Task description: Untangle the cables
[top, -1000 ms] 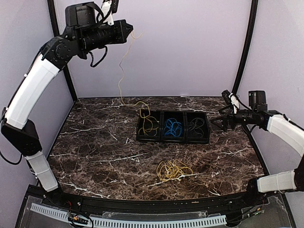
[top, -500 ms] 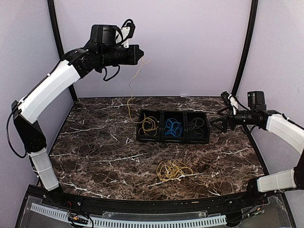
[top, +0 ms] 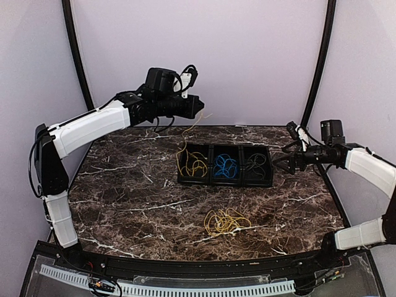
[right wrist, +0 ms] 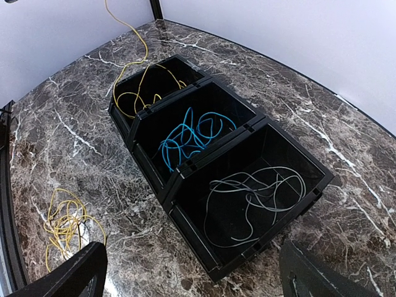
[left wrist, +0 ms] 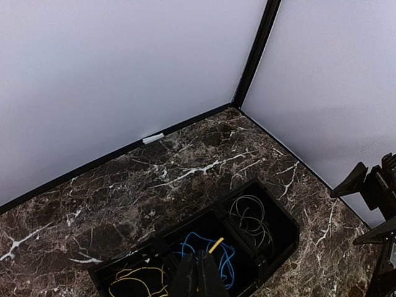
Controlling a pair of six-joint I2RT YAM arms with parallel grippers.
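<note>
Dropping low, left fingers (top: 199, 109) pinch the yellow cable (top: 193, 166), feeding it into the tray (top: 226, 184) beneath, nearly sorted; right fingers (right wrist: 68, 275) spread.

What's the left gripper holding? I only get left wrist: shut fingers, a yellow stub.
Observer: A yellow cable; the left gripper is shut near its end, and it hangs into the tray's left compartment.
Operator: Any cable outside the tray?
Observer: A loose yellow tangle on the table, nearer the arms than the tray.
Operator: Right arm?
Observer: The right gripper hangs open just right of the tray, holding nothing.
</note>
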